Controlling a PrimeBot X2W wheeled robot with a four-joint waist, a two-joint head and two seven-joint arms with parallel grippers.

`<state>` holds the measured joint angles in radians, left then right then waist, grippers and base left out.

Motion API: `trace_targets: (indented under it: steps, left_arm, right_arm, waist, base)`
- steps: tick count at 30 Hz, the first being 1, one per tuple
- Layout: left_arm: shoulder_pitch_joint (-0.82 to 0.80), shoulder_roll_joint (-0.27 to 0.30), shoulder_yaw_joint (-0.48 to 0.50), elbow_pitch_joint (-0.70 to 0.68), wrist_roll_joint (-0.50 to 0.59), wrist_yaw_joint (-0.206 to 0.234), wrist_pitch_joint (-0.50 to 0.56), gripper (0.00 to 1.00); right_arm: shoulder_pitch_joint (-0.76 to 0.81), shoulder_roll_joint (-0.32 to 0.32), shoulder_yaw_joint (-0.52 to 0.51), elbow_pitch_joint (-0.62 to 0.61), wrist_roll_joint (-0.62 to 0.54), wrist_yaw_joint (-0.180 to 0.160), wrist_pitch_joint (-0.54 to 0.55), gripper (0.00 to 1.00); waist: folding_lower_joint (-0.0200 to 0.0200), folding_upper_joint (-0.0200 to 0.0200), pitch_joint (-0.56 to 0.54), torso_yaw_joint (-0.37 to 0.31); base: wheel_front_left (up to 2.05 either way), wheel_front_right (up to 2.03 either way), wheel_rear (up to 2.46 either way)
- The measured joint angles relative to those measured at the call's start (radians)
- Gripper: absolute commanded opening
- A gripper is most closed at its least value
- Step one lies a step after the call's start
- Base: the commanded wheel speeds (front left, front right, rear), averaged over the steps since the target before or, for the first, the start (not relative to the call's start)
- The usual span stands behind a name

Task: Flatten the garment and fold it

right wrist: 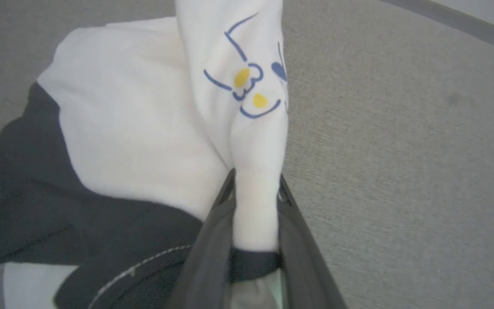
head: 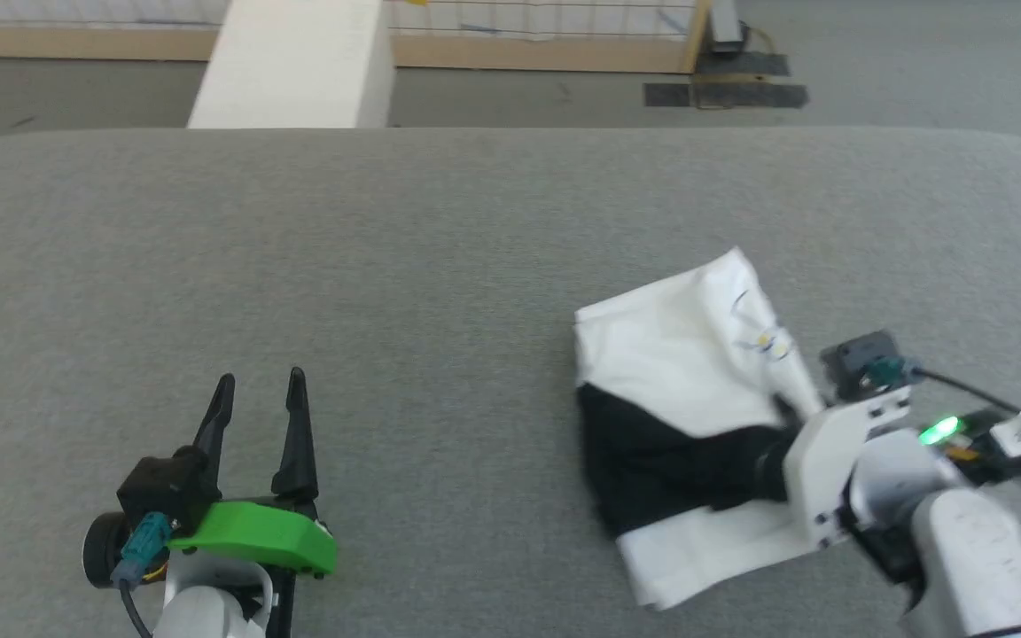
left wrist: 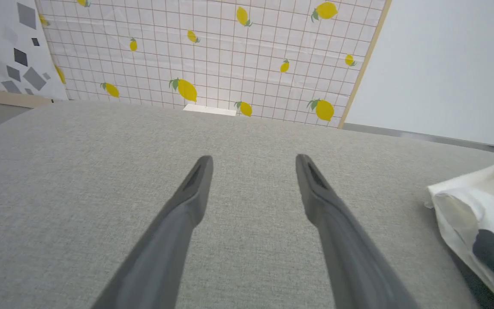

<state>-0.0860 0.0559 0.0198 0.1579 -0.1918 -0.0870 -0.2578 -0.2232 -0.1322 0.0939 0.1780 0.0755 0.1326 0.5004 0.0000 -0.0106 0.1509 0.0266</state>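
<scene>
The garment (head: pixel 683 354), a white T-shirt with black sleeves and a small blue and yellow print, lies bunched on the grey table at the right; its edge shows at the right of the left wrist view (left wrist: pixel 483 206). My right gripper (right wrist: pixel 255 182) is shut on a white fold of the garment (right wrist: pixel 144 128), the cloth pinched between both dark fingers (right wrist: pixel 212 240). In the head view this gripper (head: pixel 785 421) sits at the garment's right edge, its tips hidden by cloth. My left gripper (head: pixel 261 383) rests open at the lower left, far from the garment, nothing between its fingers (left wrist: pixel 187 201).
The grey padded table (head: pixel 440 257) stretches wide to the left and behind the garment. A white box (head: pixel 298 66) stands beyond the far edge. A lemon-print grid panel (left wrist: pixel 212 51) rises behind the table. A black cable (head: pixel 962 385) trails from my right wrist.
</scene>
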Motion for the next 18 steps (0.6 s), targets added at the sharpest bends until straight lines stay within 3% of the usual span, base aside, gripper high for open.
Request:
trace_targets:
  steps: [6, 9, 13, 18]
  left_arm:
    - [-0.014, -0.001, -0.008, -0.026, 0.01, 0.001, 0.0, 1.0]
    - [-0.052, -0.001, -0.019, -0.033, 0.024, 0.001, 0.0, 1.0]
    - [-0.11, 0.0, -0.023, -0.043, 0.041, 0.001, 0.0, 1.0]
    - [-0.166, 0.021, -0.034, -0.042, 0.056, -0.002, 0.0, 1.0]
  right_arm:
    - [-0.077, -0.217, 0.042, -0.048, -0.06, 0.0, 0.064, 0.0]
    - [-0.124, -0.286, 0.035, -0.028, -0.069, 0.0, 0.055, 0.0]
    - [-0.189, -0.313, -0.026, 0.038, -0.083, 0.0, 0.017, 0.0]
    - [-0.26, -0.295, -0.152, 0.151, -0.126, 0.0, -0.067, 0.0]
  waist:
    - [0.0, 0.0, 0.022, -0.087]
    - [0.0, 0.0, 0.044, -0.132]
    - [0.0, 0.0, 0.095, -0.181]
    - [0.0, 0.0, 0.174, -0.223]
  base:
    - [0.0, 0.0, 0.0]
    - [0.0, 0.0, 0.0]
    - [0.0, 0.0, 0.0]
    - [0.0, 0.0, 0.0]
